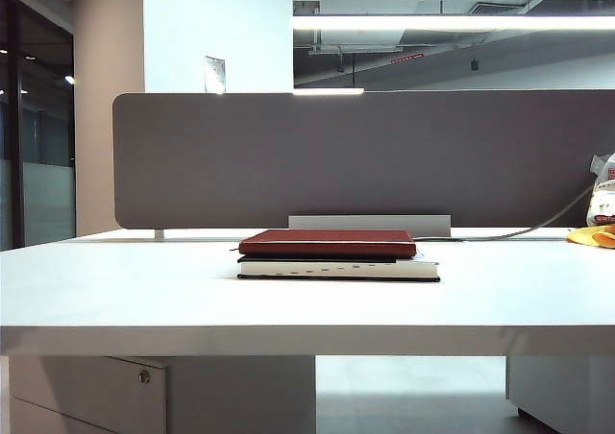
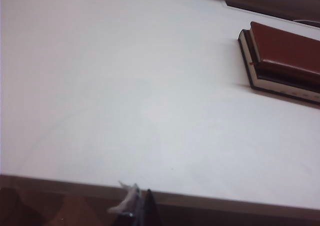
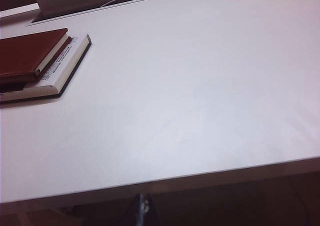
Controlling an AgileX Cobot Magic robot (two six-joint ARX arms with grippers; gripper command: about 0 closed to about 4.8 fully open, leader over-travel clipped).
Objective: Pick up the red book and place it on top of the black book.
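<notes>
Exterior view without either closed fingers: left (image 2: 136,206); right (image 3: 142,208)

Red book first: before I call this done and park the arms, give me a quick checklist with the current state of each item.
1. Red book lying on the black book: ok.
2. Stack flat on the table, not tipping: ok.
3. Red book squared to the black book: not ok, it sits offset, leaving a strip of the black book's top uncovered in the right wrist view.
4. Left gripper shut, empty, back at the table's near edge, away from the books: ok.
5. Right gripper shut, empty, at the near edge, away from the books: ok.
</notes>
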